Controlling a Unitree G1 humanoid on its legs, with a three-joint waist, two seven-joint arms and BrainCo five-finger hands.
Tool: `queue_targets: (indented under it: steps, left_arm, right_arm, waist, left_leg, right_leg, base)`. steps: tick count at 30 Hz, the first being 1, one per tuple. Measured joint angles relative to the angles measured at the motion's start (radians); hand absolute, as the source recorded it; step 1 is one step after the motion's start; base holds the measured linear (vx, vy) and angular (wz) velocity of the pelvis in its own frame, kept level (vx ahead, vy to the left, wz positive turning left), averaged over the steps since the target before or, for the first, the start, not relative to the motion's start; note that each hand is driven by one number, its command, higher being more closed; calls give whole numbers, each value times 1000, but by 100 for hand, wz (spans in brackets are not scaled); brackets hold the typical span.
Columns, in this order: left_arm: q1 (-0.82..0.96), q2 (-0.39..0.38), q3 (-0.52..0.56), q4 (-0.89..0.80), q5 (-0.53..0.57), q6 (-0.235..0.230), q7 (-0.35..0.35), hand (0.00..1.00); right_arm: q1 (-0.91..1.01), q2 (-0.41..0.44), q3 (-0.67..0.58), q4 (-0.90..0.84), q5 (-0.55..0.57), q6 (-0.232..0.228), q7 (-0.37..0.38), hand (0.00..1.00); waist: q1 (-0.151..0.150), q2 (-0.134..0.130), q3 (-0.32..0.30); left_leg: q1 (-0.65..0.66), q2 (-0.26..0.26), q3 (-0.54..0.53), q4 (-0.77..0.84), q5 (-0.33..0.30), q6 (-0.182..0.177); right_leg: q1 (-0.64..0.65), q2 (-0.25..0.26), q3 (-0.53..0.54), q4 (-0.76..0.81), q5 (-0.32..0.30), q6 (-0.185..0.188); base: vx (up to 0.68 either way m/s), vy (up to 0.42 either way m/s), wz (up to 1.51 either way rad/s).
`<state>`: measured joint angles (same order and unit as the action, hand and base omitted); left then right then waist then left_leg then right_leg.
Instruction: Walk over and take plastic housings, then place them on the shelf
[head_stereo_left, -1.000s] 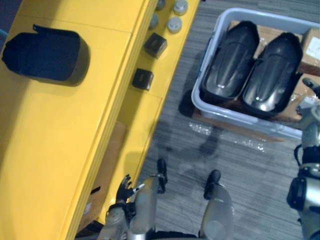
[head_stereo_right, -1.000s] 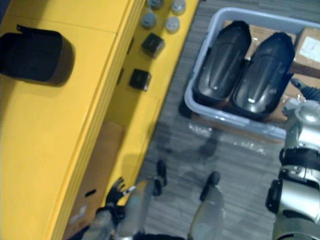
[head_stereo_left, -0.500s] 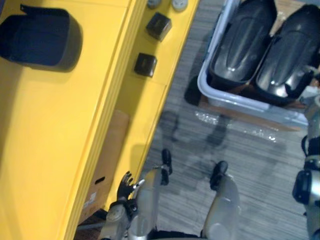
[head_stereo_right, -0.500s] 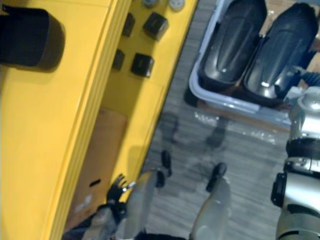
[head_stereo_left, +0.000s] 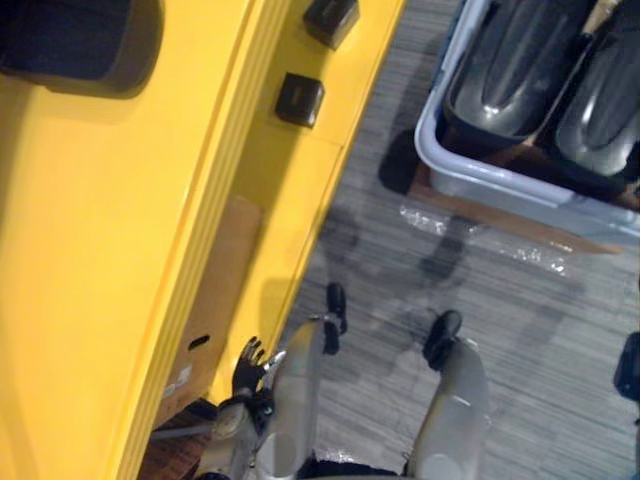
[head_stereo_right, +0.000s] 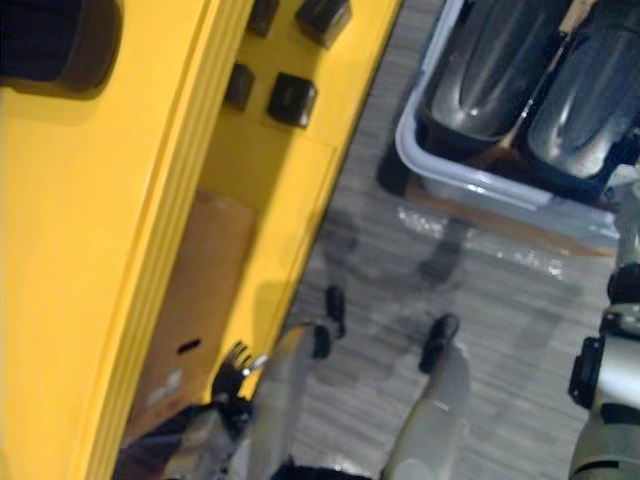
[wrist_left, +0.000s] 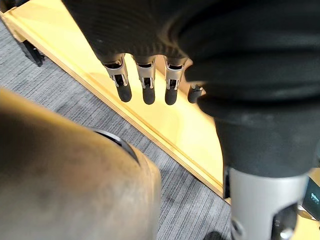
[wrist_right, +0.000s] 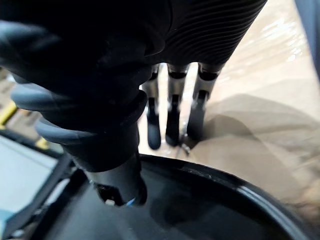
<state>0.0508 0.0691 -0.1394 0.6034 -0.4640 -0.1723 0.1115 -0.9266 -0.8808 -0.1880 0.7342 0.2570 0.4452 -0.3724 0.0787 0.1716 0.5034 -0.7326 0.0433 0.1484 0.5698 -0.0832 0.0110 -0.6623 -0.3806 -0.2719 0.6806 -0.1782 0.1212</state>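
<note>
Lying side by side in the grey tub (head_stereo_left: 480, 182) at far right, two glossy black plastic housings (head_stereo_left: 515, 70) run lengthwise near to far. The right hand (wrist_right: 172, 117), fingers curling, is closing on one housing's curved rim. The left hand (wrist_left: 145, 85) hangs relaxed and empty beside the yellow shelf (head_stereo_left: 100, 250), well apart.

Housings (head_stereo_left: 515, 65) lie in the bin (head_stereo_left: 500, 188), right of the shelf (head_stereo_left: 100, 250).
</note>
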Motion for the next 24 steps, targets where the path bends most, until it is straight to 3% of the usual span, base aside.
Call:
queue_targets:
  steps: [7,13,20,24]
  left_arm:
    - [0,3,-18,-3,-5,-1,6,0]
    - [0,13,-38,-11,-10,0,6,0]
    - [0,20,-50,-26,-10,-6,6,0]
    - [1,29,-81,-50,-19,-40,6,0]
  right_arm:
    - [-2,2,33,48,4,43,2,100]
    - [-2,4,43,61,-38,43,4,100]
    - [16,9,43,68,-78,-4,-21,100]
    - [21,14,44,68,-89,-29,-62,100]
  waist:
    - [11,1,-1]
    - [19,2,-2]
    - [19,2,-2]
    - [19,1,-2]
  left_leg:
    - [20,1,1,-3,0,0]
    - [20,-4,1,-9,4,2]
    - [17,-6,2,-10,5,4]
    - [18,-3,2,-6,5,4]
  right_leg:
    - [19,-1,0,-1,1,-1]
    - [20,-2,-1,-6,3,1]
    - [19,-2,-1,-10,10,5]
    - [23,1,-3,-12,13,4]
  base:
    - [0,0,0]
    - [0,0,0]
    - [0,0,0]
    - [0,0,0]
